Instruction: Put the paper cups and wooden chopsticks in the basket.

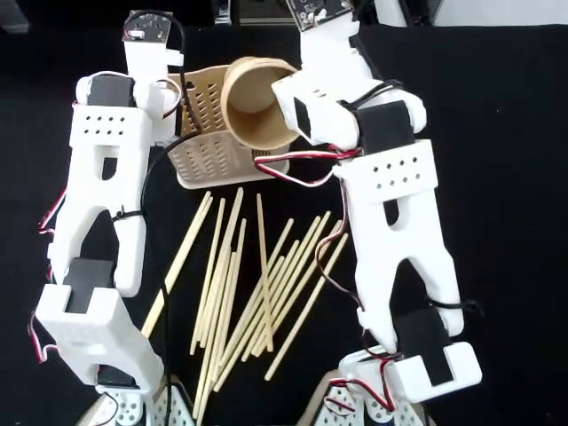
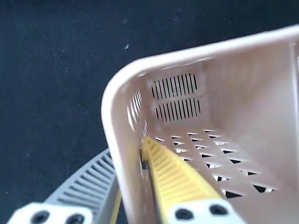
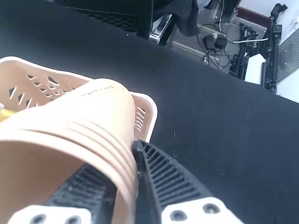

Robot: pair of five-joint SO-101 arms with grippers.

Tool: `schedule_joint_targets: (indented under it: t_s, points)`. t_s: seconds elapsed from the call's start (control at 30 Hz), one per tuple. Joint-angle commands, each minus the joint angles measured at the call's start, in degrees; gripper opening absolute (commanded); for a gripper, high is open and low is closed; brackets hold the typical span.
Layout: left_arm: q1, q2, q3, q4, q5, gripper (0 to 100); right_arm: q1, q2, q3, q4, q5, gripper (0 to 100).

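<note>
Several tan paper cups (image 3: 70, 140) nested in a ridged stack, tilted mouth-sideways over the beige slotted basket (image 1: 200, 155), right gripper (image 3: 122, 161) clamped on their rim wall, left gripper (image 2: 127, 149) pinching the basket's side, many pale wooden chopsticks (image 1: 257, 284) scattered on the black table (image 1: 497, 133) beside the basket.

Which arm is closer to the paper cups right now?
Right. The right gripper has its jaws shut on the paper cups over the basket; the left gripper is beside them, jaws clamping the basket's wall.
</note>
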Motion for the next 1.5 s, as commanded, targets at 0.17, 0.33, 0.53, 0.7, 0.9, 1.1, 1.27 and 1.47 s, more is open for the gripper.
schedule_joint_targets:
  t_s: [0.17, 0.33, 0.53, 0.7, 0.9, 1.1, 1.27, 1.47]
  points:
    - [0.66, -0.44, 0.31, 0.44, 0.44, 6, -0.44, 3.56, -3.12, -2.02, 5.36, 1.2]
    - [1.36, -0.44, 0.31, 0.62, 0.53, 6, -0.53, 4.44, -3.56, -2.11, 7.82, 1.2]
    - [3.91, -0.44, 0.66, 0.53, 0.70, 6, -0.53, 4.53, -9.80, -1.49, 8.35, 1.2]
    - [4.18, -0.44, 0.84, 0.79, 0.70, 6, -0.79, 4.62, -11.74, 0.70, 11.69, 1.2]
    - [4.26, -0.44, 1.54, 0.79, 0.70, 5, -0.97, 7.43, -12.09, 4.48, 14.77, 1.2]
    - [3.74, -0.44, 6.02, -0.18, 0.53, 5, -0.97, 10.68, -12.26, 4.57, 14.42, 1.2]
    - [4.18, -0.44, 7.08, -2.02, 0.70, 5, -1.05, 9.10, -13.49, 4.66, 14.33, 2.3]
    - [3.74, -0.44, 6.90, -2.11, 0.70, 5, -1.05, 9.19, -13.58, 5.80, 14.33, 21.1]
